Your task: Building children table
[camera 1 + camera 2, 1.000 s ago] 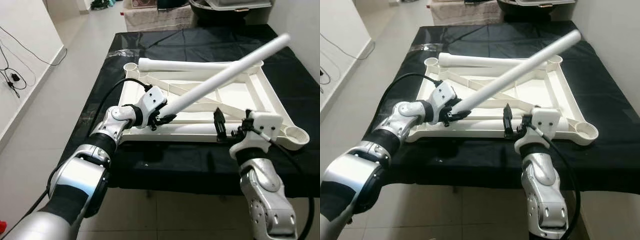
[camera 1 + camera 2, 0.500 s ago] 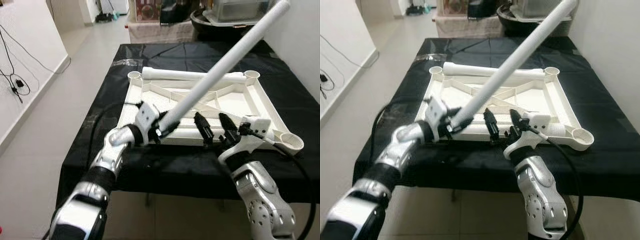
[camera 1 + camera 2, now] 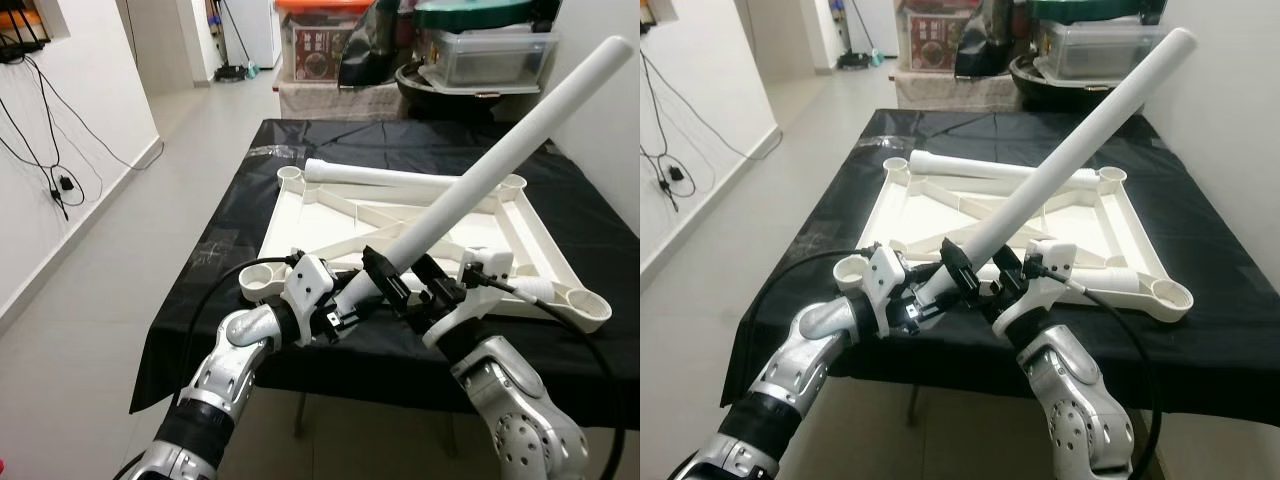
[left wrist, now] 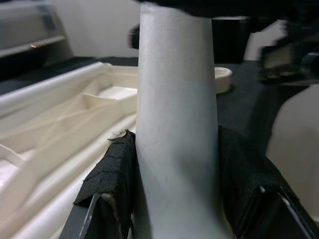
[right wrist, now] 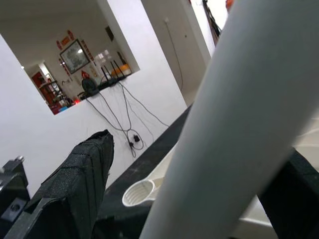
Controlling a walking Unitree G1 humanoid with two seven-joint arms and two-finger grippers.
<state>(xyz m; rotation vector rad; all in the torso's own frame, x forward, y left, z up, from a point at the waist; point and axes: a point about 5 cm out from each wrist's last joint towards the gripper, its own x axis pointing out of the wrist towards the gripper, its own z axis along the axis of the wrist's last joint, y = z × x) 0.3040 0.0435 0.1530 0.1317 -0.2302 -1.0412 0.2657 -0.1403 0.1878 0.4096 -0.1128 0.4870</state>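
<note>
- Left eye view: the left hand (image 3: 345,312) grips the low end of a white leg tube (image 3: 480,185), held slanting up over the upturned tabletop frame (image 3: 300,215) on the black worktop (image 3: 250,150).
- Right eye view: the right hand (image 3: 978,272) brackets the tube, fingers spread.
- Left wrist view: pads (image 4: 107,172) clamp the tube.
- Right wrist view: a front corner socket (image 5: 137,191) lies below. Judgement: leg fitting under way; next, align the tube's end with a socket.

White round table leg (image 3: 480,188) is held tilted, lower end near the front edge, upper end raised toward the far right. White tabletop (image 3: 500,235) is laid upside down, ribs up, round sockets at corners. A second leg (image 3: 400,178) is laid along its far edge.
</note>
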